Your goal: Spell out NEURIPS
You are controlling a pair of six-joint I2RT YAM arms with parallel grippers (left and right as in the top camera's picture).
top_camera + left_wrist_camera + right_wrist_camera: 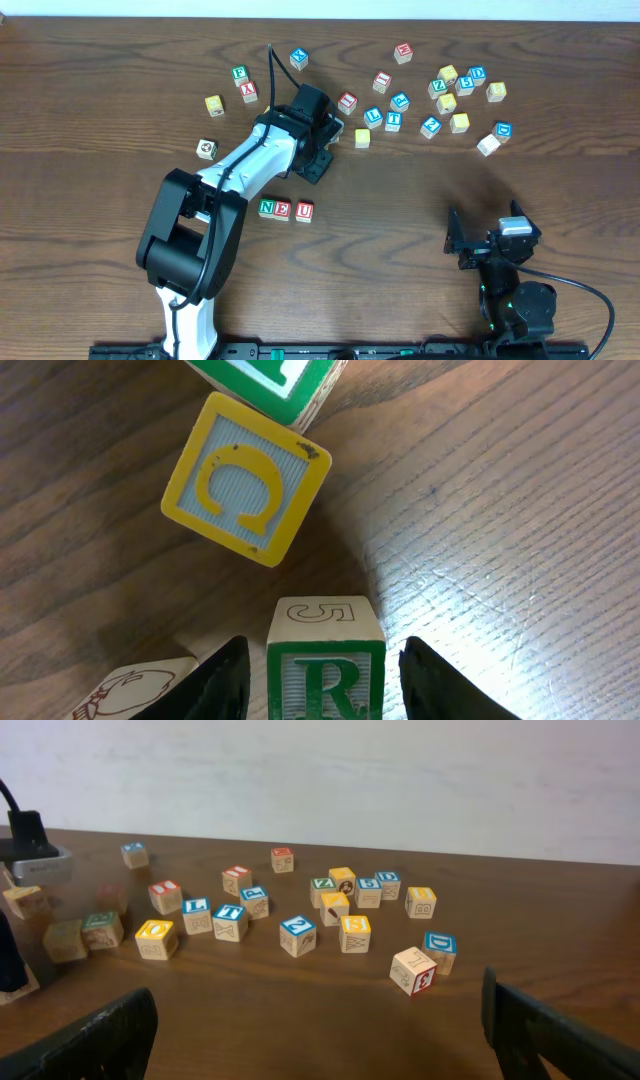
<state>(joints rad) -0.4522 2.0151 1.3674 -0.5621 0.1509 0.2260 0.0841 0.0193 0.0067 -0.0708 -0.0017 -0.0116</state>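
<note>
- Left tool (325, 648) straddles the green R cube (326, 682), near a yellow C cube (246, 477), around the middle of the desk (400, 220).
- N, E, U row (286, 210) sits nearer the front edge.
- Right tool (318, 1005) is spread wide.

Left pincer (325, 652) — hemmed in: yellow-framed wooden C cube (245, 478) ahead, pale picture-faced wooden cube (135, 688) just beside it. Right pincer (320, 1038) faces bare dark wooden counter (250, 995); scattered lettered wooden cubes (298, 935) crowd the far side — narrow gaps only.
</note>
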